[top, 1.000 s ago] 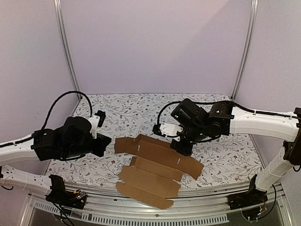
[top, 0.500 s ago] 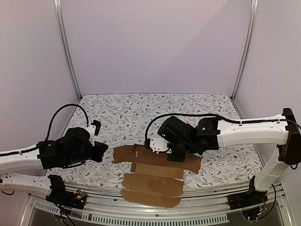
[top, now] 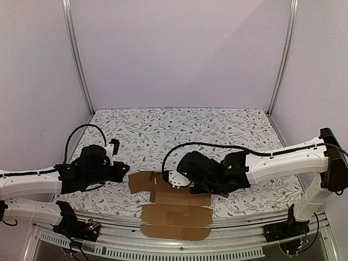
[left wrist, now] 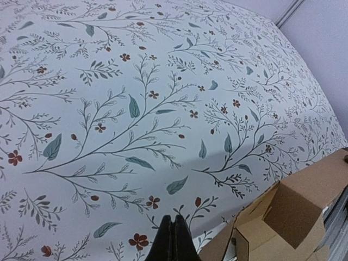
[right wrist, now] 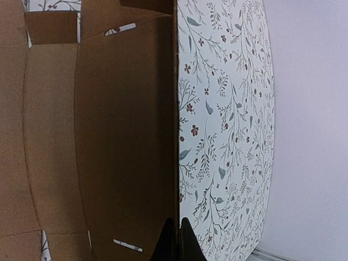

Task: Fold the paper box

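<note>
Paper box [top: 176, 209] lies mostly flat at the bottom centre of the top view, on the floral table [top: 163, 130]. The right gripper [right wrist: 174, 239], fingers pressed together, sits right at the long edge of the far panel. The left gripper [left wrist: 173, 239], also closed, hangs just off the left flap. Looks like first-fold stage to me; that panel is already lifted along its crease.

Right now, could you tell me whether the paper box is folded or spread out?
Partly folded: the paper box lies with its far panel standing up off the table, the shut right gripper at that panel.
</note>
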Tool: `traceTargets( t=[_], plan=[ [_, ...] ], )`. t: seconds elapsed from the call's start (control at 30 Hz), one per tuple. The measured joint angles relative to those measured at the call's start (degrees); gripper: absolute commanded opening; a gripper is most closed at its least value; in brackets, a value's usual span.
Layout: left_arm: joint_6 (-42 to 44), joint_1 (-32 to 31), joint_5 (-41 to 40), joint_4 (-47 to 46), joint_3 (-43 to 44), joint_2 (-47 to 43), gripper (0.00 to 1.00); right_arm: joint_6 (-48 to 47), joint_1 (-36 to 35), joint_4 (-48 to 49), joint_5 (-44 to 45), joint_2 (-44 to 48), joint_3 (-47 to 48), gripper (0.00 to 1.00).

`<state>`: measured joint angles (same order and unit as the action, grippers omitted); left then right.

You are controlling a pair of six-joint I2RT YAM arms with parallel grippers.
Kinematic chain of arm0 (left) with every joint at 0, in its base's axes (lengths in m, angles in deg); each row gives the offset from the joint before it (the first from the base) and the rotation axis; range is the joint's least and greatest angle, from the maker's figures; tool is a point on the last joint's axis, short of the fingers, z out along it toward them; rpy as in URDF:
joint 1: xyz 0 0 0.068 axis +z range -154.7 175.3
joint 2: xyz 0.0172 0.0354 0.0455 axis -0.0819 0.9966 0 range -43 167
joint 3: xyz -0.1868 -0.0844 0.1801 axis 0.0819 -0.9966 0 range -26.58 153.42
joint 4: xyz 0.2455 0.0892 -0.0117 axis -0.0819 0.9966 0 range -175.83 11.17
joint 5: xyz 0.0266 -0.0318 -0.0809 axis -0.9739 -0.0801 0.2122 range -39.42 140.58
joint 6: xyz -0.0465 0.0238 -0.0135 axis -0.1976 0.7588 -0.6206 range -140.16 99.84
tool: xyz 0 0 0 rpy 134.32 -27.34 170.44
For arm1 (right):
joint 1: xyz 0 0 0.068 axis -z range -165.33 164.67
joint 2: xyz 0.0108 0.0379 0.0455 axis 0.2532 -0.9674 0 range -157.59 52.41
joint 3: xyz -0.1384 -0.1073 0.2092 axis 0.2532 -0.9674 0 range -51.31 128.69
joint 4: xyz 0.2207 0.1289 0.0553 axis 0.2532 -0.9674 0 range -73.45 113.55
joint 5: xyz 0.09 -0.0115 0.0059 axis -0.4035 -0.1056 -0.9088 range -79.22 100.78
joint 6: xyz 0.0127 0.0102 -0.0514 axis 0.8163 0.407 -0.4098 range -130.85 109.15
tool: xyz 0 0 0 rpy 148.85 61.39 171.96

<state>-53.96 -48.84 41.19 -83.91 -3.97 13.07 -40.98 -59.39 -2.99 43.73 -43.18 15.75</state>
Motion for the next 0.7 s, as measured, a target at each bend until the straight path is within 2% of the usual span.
traceTargets(
  t=[0.33, 0.7],
  plan=[
    [1.2, 0.8, 3.0, -3.4, 0.2, 2.9, 0.00, -4.1, -0.9, 11.0, 11.9, -2.4, -2.9, 0.00],
    [1.2, 2.3, 2.8, -3.3, 0.2, 1.6, 0.00, -7.9, -1.5, 21.2, 14.5, -2.4, -9.2, 0.00]
  ],
)
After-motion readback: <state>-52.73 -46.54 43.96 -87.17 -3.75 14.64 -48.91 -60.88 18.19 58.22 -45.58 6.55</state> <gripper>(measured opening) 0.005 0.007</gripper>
